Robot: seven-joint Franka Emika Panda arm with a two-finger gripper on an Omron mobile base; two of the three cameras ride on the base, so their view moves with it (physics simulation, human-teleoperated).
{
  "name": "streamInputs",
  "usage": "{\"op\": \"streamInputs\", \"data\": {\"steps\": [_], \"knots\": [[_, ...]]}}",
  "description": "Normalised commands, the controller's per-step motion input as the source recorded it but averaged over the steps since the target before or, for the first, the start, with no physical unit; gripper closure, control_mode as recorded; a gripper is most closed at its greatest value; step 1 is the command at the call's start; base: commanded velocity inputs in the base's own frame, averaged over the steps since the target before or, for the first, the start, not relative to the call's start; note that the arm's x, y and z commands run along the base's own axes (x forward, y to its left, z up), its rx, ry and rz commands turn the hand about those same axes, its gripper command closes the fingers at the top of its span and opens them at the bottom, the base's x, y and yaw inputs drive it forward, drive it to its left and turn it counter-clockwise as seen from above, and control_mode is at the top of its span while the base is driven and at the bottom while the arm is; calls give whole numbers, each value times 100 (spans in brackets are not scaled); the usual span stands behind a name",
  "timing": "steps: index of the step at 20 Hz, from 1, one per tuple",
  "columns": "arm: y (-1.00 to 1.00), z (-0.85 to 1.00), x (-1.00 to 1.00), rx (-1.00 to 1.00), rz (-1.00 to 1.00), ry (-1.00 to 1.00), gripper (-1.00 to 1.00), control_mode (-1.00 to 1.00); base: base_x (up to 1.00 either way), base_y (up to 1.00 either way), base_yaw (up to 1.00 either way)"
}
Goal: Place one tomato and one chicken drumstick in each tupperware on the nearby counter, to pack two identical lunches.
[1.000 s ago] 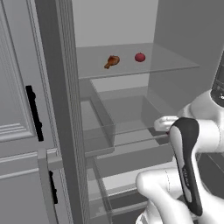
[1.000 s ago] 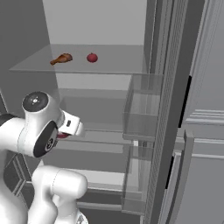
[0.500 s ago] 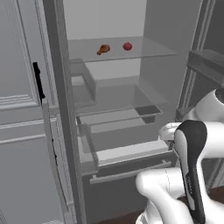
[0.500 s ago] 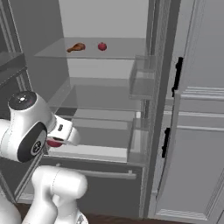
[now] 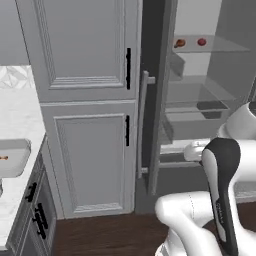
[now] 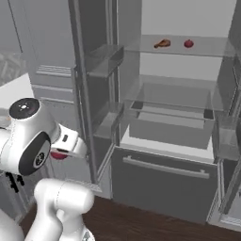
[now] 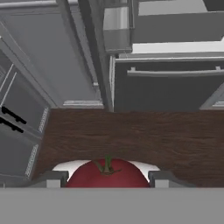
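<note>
A round red tomato with a green stalk (image 7: 107, 174) is clasped between the two small dark finger tips of the gripper (image 7: 107, 178), at the bottom centre of the hand view, above the dark brown wooden floor (image 7: 144, 140). In the right base view a sliver of the same red fruit shows at the lower left, under the white wrist.

A shallow pale grey-white tupperware tray (image 5: 11, 158) rests on the white marble-look counter (image 5: 17, 112) at the left edge of the left base view; a small brownish item seems to lie inside it, too small to identify. The second tray cannot be made out.

A brown chicken drumstick (image 6: 162, 44) and a second red tomato (image 6: 188, 43) lie on the glass fridge shelf (image 6: 207, 47) at the upper right of the right base view.

The carried tomato could be dropped onto the floor if the grip on its smooth, rounded skin is shaken while the base is driven. The tray wall could be knocked if the arm is lowered too early, and the open grey fridge door (image 5: 155, 100) could be clipped by a wide swing.
</note>
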Motion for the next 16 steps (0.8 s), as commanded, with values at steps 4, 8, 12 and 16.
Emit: {"op": "streamInputs", "data": {"steps": [4,8,12,16], "knots": [[0,0,0,0,0,0,100,100,13,100,39],[0,0,0,0,0,0,100,100,83,88,34],[0,0,0,0,0,0,100,100,100,44,34],[0,0,0,0,0,0,100,100,97,34,40]]}}
